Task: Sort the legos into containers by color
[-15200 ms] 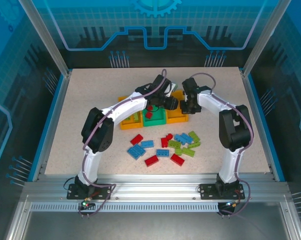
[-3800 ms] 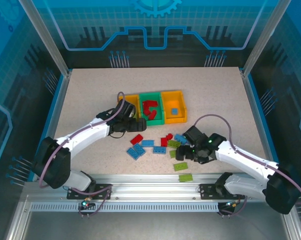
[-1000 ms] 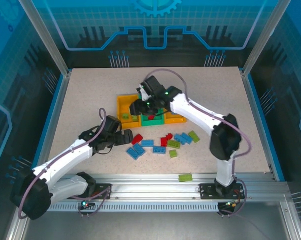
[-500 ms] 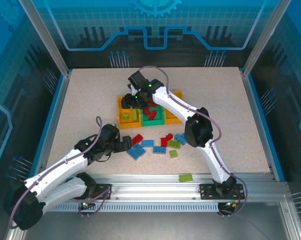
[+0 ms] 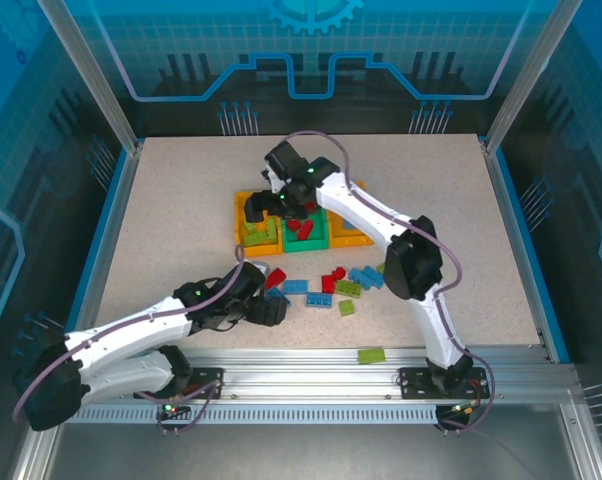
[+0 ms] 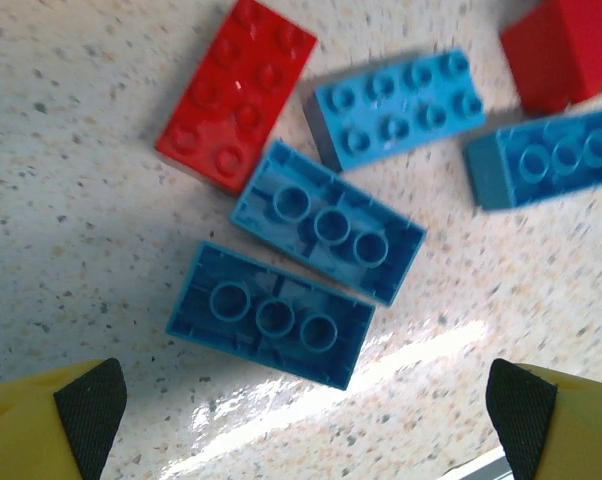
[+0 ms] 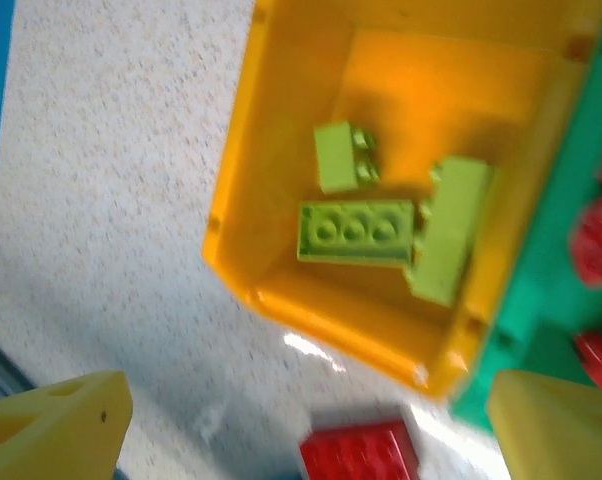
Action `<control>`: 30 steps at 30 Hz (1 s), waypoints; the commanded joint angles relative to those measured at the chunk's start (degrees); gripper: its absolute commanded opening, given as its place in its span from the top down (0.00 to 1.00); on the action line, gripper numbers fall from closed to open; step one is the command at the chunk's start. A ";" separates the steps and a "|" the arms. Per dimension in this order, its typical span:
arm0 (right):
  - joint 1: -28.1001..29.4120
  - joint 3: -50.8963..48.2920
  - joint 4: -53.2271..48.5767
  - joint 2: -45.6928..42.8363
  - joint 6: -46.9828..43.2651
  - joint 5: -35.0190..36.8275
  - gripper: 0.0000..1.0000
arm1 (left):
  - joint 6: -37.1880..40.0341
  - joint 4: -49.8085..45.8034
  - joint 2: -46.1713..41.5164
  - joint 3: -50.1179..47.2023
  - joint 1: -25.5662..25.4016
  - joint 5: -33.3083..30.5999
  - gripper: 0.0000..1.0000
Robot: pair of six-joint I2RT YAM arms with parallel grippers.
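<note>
The containers stand in a row: a left yellow bin (image 5: 253, 232), a green middle bin (image 5: 307, 238) and a right yellow bin (image 5: 350, 236). My right gripper (image 5: 284, 206) (image 7: 306, 430) hangs open and empty above the left yellow bin (image 7: 281, 270), where three lime green legos (image 7: 356, 232) lie. My left gripper (image 5: 270, 308) (image 6: 301, 420) is open low over two upturned blue legos (image 6: 271, 312) (image 6: 328, 221), touching neither. Beside them lie a red brick (image 6: 236, 92) and a light blue brick (image 6: 396, 105). Red legos sit in the green bin (image 7: 556, 260).
More loose legos are scattered right of my left gripper: red (image 5: 331, 280), blue (image 5: 366, 277) and green (image 5: 347, 307). One green brick (image 5: 371, 355) lies at the table's near edge. A red brick (image 7: 361, 452) rests on the table just in front of the left bin.
My right gripper has opened above the left yellow bin. My left arm has drawn back toward the near edge and now hovers over the blue bricks.
</note>
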 commanded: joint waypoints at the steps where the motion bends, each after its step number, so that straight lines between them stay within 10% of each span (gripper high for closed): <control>1: -2.97 -10.44 1.01 -10.49 -2.69 2.42 0.05 | 6.25 -0.43 2.33 1.60 -1.00 2.75 0.03; 12: -7.88 -48.77 -4.77 -38.56 1.93 9.41 0.00 | 9.61 -12.84 8.78 10.66 -1.58 -2.46 0.03; 30: 12.50 -79.64 -6.26 -50.78 22.93 12.79 0.05 | 5.08 -10.17 -5.53 5.42 -1.76 -9.50 0.01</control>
